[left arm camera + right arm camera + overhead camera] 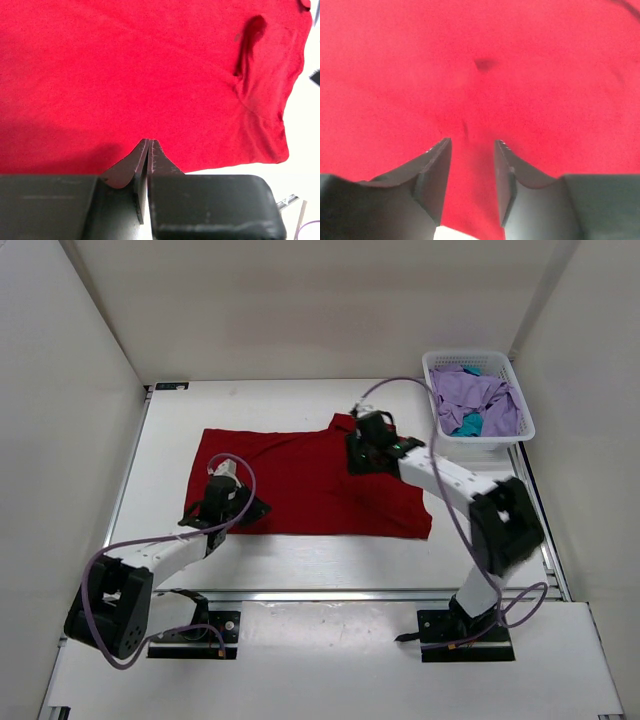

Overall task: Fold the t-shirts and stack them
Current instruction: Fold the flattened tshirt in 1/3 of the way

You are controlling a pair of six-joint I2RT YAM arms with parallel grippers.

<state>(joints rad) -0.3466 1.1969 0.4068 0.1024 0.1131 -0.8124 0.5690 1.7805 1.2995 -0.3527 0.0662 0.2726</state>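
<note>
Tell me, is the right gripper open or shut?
Open: the right gripper shows its jaws standing apart in the wrist view, red shirt visible between them.

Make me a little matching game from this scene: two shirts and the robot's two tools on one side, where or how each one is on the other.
Things:
1. red t-shirt
2. lavender t-shirt
3. left tool
4. right tool

Place or state:
A. crumpled in the white basket
B. fingers apart, above red cloth
C. spread out on the table
D. fingers closed together, at the shirt's near edge

Pairs: 1-C, 2-A, 3-D, 4-B
</note>
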